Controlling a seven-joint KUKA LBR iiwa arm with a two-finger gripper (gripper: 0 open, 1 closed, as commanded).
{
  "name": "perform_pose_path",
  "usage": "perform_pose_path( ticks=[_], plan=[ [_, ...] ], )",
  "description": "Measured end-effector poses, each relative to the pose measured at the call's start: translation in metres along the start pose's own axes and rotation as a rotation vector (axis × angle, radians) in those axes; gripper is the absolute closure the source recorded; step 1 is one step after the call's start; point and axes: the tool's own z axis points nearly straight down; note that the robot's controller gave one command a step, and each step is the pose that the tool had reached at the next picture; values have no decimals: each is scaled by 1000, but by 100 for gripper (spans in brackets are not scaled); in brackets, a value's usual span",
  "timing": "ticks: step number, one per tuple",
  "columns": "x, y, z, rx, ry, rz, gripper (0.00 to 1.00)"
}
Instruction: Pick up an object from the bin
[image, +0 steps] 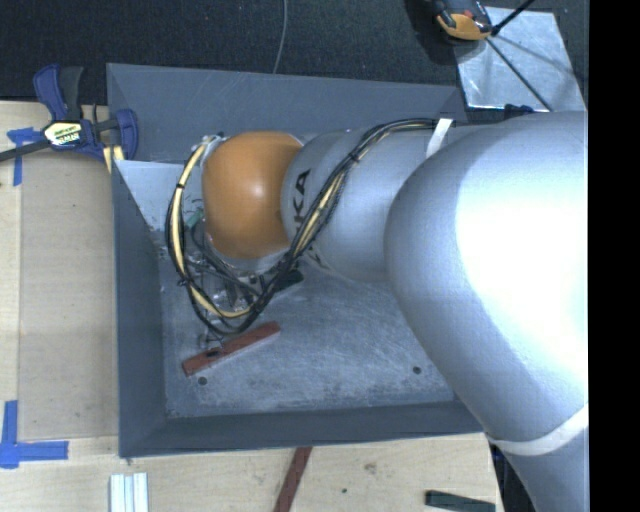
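A flat reddish-brown stick (231, 351) lies on the bin floor toward the front left, slanting up to the right. My gripper (224, 292) hangs low just above the stick's middle, under the arm's orange cover and behind looping cables, so most of it is hidden. Whether it touches the stick I cannot tell.
The big silver arm reaches in from the right and covers the back and right of the bin. Bare grey floor shows to the right of the stick and along the front wall. The left wall stands close to the gripper.
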Motion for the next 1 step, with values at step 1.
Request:
perform_pose_path(
  ticks=[1],
  plan=[
    [0,0,0,0,0,1,0]
  ],
)
